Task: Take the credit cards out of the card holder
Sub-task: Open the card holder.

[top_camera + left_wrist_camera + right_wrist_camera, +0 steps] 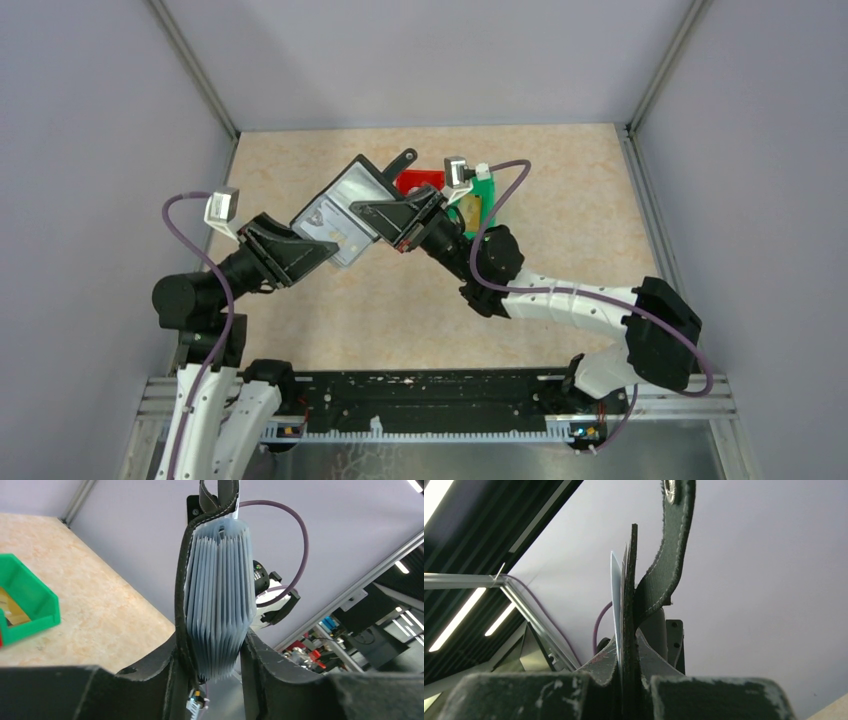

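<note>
**Up beside the red bin: card holder [215, 595] braced**

My right gripper [624, 680] is clenched on the card holder's cover, steadying it aloft so my left gripper [212, 667] can work the fanned pockets. Its jaws flank them. Whether they pinch, I cannot tell.
</note>
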